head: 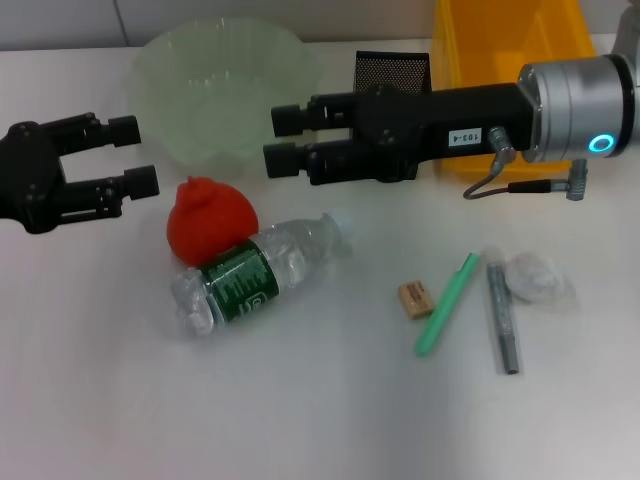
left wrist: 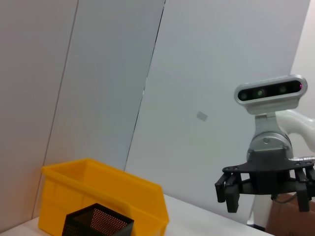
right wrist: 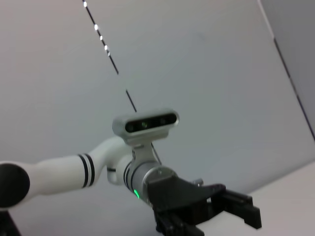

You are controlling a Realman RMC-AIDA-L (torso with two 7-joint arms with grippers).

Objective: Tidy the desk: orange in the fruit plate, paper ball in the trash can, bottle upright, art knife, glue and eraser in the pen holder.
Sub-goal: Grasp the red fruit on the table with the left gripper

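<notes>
The red-orange orange (head: 208,220) rests on the table against the bottle (head: 262,270), which lies on its side. Behind them stands the pale green fruit plate (head: 160,60). My left gripper (head: 135,155) hovers open just left of the orange. My right gripper (head: 282,138) reaches in from the right, open, beside the plate and in front of the black mesh pen holder (head: 392,68). The tan eraser (head: 415,298), a slim green stick (head: 447,303), a grey stick (head: 503,318) and the white paper ball (head: 540,278) lie at front right. I cannot tell which stick is the art knife and which the glue.
The yellow trash can (head: 510,40) stands at the back right behind my right arm. The left wrist view shows the trash can (left wrist: 98,196), the pen holder (left wrist: 96,223) and my right gripper (left wrist: 266,196) farther off. The right wrist view shows my left gripper (right wrist: 216,221) before a wall.
</notes>
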